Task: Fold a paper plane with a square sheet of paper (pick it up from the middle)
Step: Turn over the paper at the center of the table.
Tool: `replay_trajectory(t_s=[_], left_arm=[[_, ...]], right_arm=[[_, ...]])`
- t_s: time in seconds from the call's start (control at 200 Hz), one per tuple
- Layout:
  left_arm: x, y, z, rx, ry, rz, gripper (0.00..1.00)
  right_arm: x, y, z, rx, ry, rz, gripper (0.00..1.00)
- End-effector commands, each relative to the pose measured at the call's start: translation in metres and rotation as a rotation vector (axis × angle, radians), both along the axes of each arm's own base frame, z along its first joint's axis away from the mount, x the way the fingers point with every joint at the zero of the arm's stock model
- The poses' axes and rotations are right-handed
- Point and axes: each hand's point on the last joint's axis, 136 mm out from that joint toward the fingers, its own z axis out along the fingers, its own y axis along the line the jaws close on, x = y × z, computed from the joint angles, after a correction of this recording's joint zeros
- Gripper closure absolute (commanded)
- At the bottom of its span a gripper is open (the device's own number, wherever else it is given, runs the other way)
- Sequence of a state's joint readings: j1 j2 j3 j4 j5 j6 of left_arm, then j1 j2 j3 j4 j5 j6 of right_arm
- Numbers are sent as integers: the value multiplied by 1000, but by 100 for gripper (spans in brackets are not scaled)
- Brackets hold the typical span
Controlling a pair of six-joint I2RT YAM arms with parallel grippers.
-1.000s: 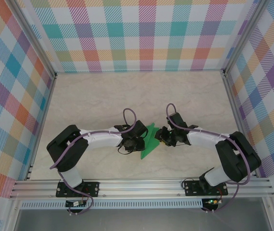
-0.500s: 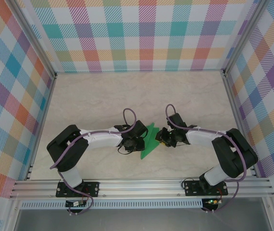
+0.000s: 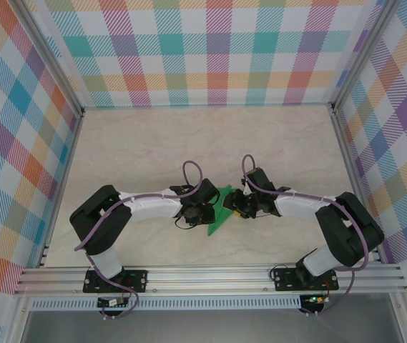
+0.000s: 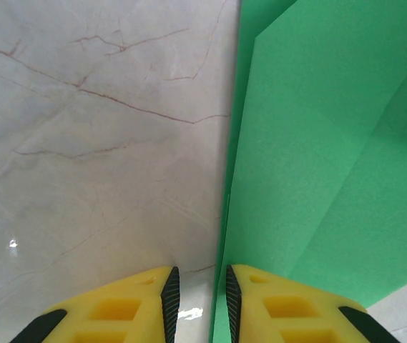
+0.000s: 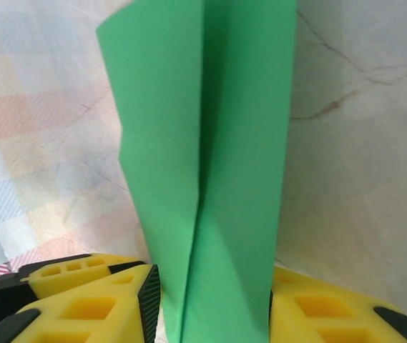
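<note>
Handling the paper calls for light, even force. Judged by its look, the thin green sheet weighs almost nothing, bends under any side load, and takes a permanent mark wherever it is pinched too hard. It is partly folded, with a long crease up its middle and layered flaps on either side. It sits between the two arms at mid-width of the table, nearer the near edge than the far edge. The right gripper has its jaws part open around the folded strip, and the strip rises out of the gap with the crease between the jaws. The left gripper has its jaws slightly apart, with the table showing through the narrow gap. A long edge of the paper runs into that gap beside one of the pads, and nothing looks pinched there. The matte surface probably gives fair friction against the dark pads, so slip is a minor concern and buckling the main one. Take hold on the layered zone next to the crease, where the sheet is likely stiffest. Avoid the single-layer margins and the pointed end, which would probably curl or tear.
</note>
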State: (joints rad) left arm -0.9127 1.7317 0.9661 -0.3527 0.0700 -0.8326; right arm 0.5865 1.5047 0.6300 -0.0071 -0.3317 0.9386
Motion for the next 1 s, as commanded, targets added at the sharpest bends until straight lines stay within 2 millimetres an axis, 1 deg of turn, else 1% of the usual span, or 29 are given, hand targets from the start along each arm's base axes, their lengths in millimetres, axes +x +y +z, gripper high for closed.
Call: replay_trajectory(t_s=[0.0, 0.07, 0.165, 0.37, 0.53, 0.645, 0.665, 0.76, 0.825, 0.87, 0.97, 0.995], left_arm=[[0, -12, -4, -53, 16, -14, 73], [1, -12, -3, -55, 12, -13, 73], [1, -11, -3, -53, 11, -12, 74], [1, -11, -2, -53, 6, -8, 74], [3, -11, 0, -56, 0, -3, 74], [1, -11, 1, -63, 4, -1, 74], [4, -16, 5, -86, -11, -1, 74], [7, -19, 9, -115, -22, 7, 74], [7, -21, 15, -135, -29, 10, 74], [8, -20, 21, -146, -44, 16, 73], [11, -10, 36, -154, -98, 49, 72], [13, -7, 43, -157, -121, 61, 72]], right_arm=[[6, 12, 6, 67, -20, 13, 61], [11, 17, 9, 92, -60, 20, 62], [16, 19, 6, 81, -72, 32, 62], [17, 25, 0, 99, -63, 52, 64], [17, 31, -1, 121, -79, 78, 68], [18, 34, -2, 122, -91, 101, 72], [18, 34, -3, 120, -91, 107, 72], [19, 38, -5, 116, -94, 140, 84], [20, 39, 0, 114, -108, 159, 89], [21, 39, 5, 106, -124, 171, 90], [23, 31, 21, 39, -170, 196, 92], [23, 28, 26, 14, -182, 204, 92]])
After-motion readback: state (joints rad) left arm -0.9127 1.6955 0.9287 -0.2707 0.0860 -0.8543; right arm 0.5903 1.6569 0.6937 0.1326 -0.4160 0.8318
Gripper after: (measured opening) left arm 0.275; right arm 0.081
